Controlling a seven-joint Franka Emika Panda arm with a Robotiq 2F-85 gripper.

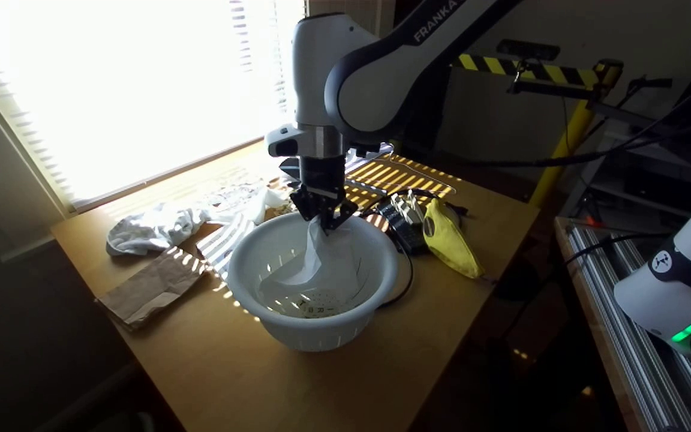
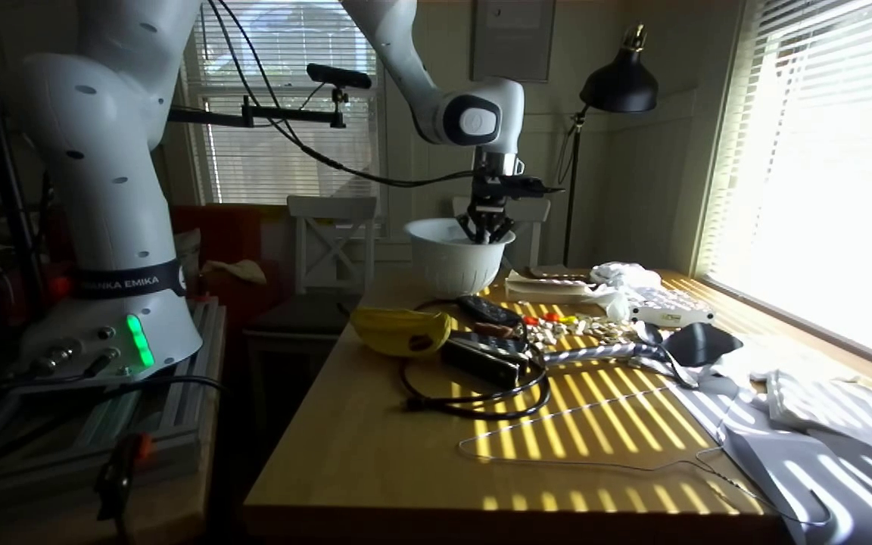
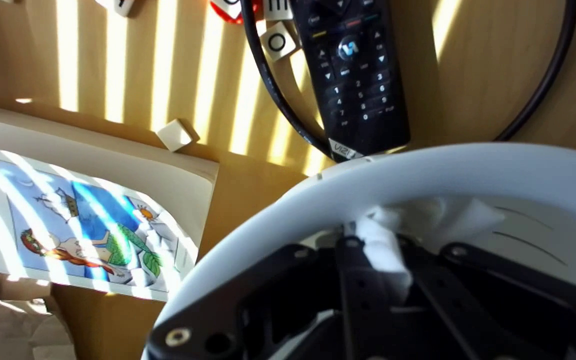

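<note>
A white slotted bowl (image 1: pixel 315 333) stands on the wooden table. It also shows in an exterior view (image 2: pixel 451 265), and its curved rim crosses the wrist view (image 3: pixel 448 167). My gripper (image 1: pixel 324 223) points down into the bowl at its far side. Its fingers (image 3: pixel 378 245) are closed on a thin white sheet (image 1: pixel 321 261), paper or cloth. The sheet hangs from the fingertips and spreads inside the bowl; its pinched part shows between the fingers in the wrist view (image 3: pixel 380 245). Small letter tiles (image 1: pixel 315 309) show at the bowl's bottom. In an exterior view the fingertips (image 2: pixel 485 235) are partly hidden by the rim.
A yellow cloth-like item (image 1: pixel 453 240) and a black box (image 2: pixel 485 359) lie beside the bowl. A black remote (image 3: pixel 363 85), cable (image 2: pixel 474 412), picture book (image 3: pixel 93 220), loose letter tiles (image 3: pixel 278 42), brown paper bag (image 1: pixel 150 288), white crumpled cloth (image 1: pixel 156 228) and wire hanger (image 2: pixel 602 465) lie around.
</note>
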